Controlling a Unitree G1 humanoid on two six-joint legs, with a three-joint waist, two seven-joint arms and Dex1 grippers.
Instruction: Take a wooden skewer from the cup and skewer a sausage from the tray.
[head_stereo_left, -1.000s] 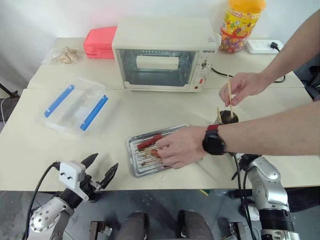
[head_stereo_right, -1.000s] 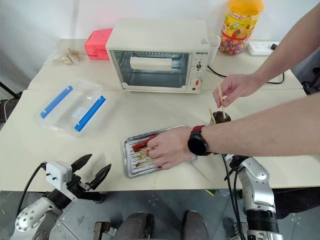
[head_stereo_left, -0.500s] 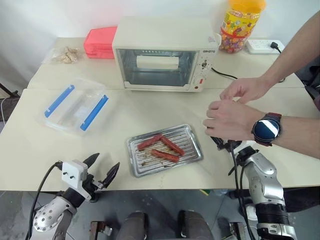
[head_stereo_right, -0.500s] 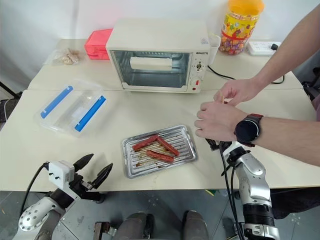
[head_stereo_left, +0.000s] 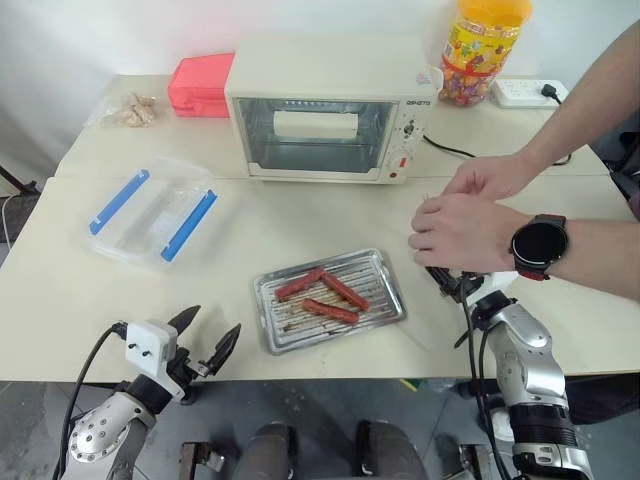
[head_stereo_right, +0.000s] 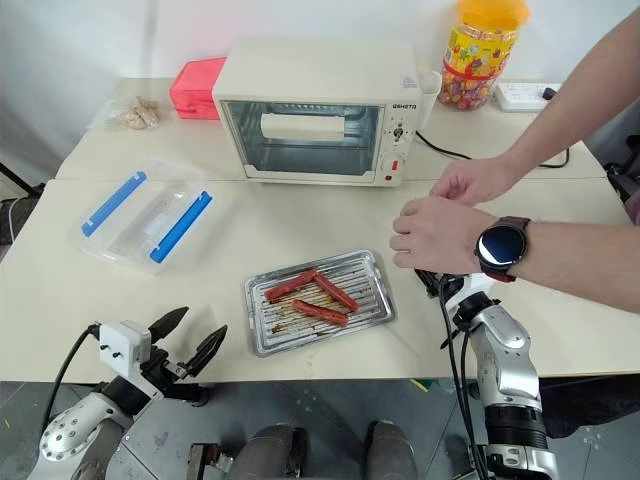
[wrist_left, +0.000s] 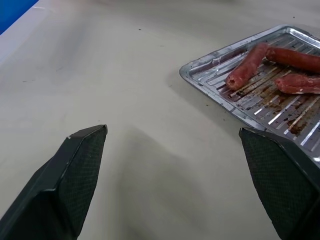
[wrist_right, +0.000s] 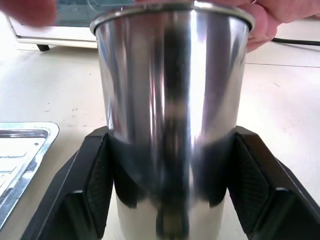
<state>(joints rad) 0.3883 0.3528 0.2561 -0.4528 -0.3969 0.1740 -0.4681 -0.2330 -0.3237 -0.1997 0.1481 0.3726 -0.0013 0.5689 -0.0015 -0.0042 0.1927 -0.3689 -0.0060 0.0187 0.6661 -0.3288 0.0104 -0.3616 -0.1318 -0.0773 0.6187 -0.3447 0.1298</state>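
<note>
The ribbed silver tray lies near the table's front edge with three red-brown sausages in it; the left wrist view shows the sausages too. The shiny steel cup stands right of the tray, between the fingers of my right gripper, whose pads press its two sides. A person's two hands rest on the cup's top and hide the skewers. My left gripper hangs open at the table's front edge, left of the tray, with nothing in it.
A cream toaster oven stands at the back, with a red box, an orange-lidded jar and a power strip around it. A clear box with blue clips lies at the left. The person's arms reach in from the right.
The person's hand left the tray and joined the other hand on top of the cup. My right gripper's fingers have come in against the cup. The left arm stayed still.
</note>
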